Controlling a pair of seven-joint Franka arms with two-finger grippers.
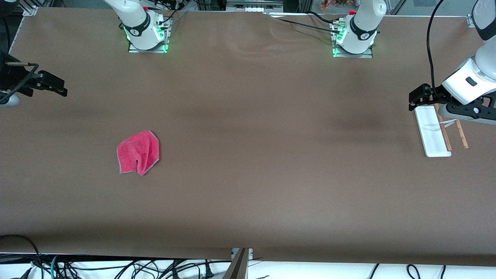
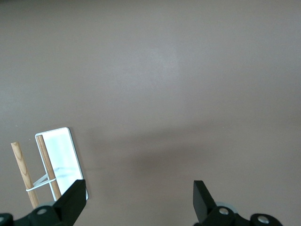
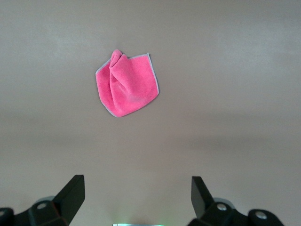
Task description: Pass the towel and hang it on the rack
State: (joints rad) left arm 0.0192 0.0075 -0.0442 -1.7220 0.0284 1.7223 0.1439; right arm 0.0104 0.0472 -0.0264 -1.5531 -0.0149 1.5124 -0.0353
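The pink-red towel (image 1: 138, 152) lies crumpled on the brown table toward the right arm's end; it also shows in the right wrist view (image 3: 127, 84). My right gripper (image 1: 54, 85) is open and empty over bare table at that end, well apart from the towel; its own view shows its jaws wide (image 3: 136, 184). The rack (image 1: 434, 131), with a white base and two brown rods, stands at the left arm's end and also shows in the left wrist view (image 2: 56, 155). My left gripper (image 1: 419, 99) is open and empty (image 2: 138, 190) over the rack's end nearest the bases.
The brown table (image 1: 252, 155) stretches between towel and rack. The arm bases (image 1: 147, 35) stand along the edge farthest from the front camera. Cables (image 1: 116, 269) hang below the table's near edge.
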